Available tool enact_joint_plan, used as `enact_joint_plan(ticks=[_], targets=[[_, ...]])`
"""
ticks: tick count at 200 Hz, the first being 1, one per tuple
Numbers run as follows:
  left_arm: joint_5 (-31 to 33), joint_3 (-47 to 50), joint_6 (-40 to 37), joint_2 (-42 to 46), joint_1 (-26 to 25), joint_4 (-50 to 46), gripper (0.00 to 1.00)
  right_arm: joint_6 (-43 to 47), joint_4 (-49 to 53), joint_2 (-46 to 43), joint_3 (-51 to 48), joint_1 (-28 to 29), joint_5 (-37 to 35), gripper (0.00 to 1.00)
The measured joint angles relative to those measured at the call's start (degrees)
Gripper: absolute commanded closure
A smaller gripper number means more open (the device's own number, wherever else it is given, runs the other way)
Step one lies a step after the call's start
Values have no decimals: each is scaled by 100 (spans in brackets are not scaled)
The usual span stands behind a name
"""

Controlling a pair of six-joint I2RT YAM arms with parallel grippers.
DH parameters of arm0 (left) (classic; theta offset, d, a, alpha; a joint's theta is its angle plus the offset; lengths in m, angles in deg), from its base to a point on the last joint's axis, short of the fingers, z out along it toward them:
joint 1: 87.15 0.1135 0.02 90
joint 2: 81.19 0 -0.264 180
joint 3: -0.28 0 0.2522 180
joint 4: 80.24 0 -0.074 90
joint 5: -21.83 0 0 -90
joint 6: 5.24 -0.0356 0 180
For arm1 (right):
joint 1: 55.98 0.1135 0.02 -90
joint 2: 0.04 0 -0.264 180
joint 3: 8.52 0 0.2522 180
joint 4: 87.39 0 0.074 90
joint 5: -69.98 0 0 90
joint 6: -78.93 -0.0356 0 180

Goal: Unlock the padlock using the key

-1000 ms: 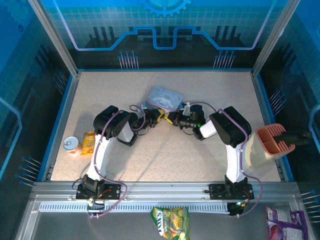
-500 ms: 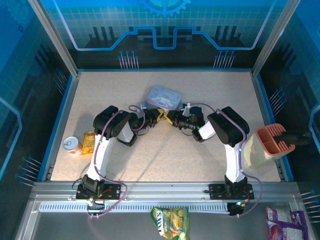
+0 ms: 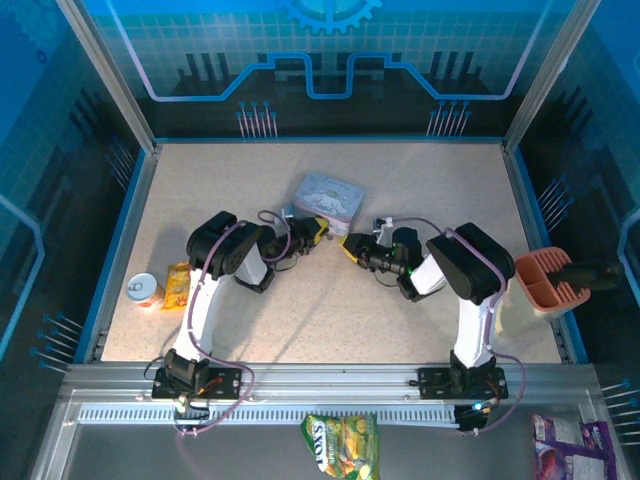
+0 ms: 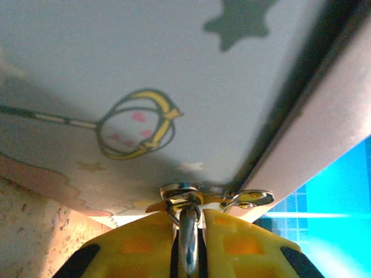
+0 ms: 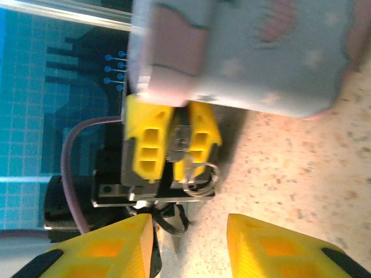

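Top and wrist views, read left to right, with the grey tin point(image 3: 328, 195) on the table point(image 3: 400, 330) as reference. Well left of the tin and nearer the arm bases, a small can point(image 3: 143, 290) is seen, with a yellow packet point(image 3: 178, 284) just beside it on the side toward the tin. At the tin's near edge, the left fingers point(image 4: 139, 243) are shown pressed together on the padlock point(image 5: 178, 142), which is held up against the tin's printed side; whether it touches the tin cannot be told. A wire ring point(image 4: 250, 199) is seen just beside the padlock, close under the tin's rim. Off the tin's near right corner, the right fingers point(image 5: 98, 255) are shown spread apart with nothing between them, pointed at the padlock and clear of it. Well right of the tin, a beige holder point(image 3: 515, 310) carrying an orange tool point(image 3: 545, 278) is seen at the table edge.
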Motion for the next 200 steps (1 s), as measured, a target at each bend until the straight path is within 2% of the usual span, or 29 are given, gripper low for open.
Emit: enact_joint_plan(ticks=[26,62,88,186,200], targets=[[0,0,2,2,0,0,100,160,186,-164,94,0,2,62],[-2,0,2,4,0,0,100,85,291,229,372,7,-7,63],[-4,0,0,4,0,0,100,46,466,356,581,22,-33,71],[-4,0,2,4,0,0,100,-87,584,610,960,98,-138,71],[-4,0,2,4,0,0,100,-129,577,647,960,111,-153,76]])
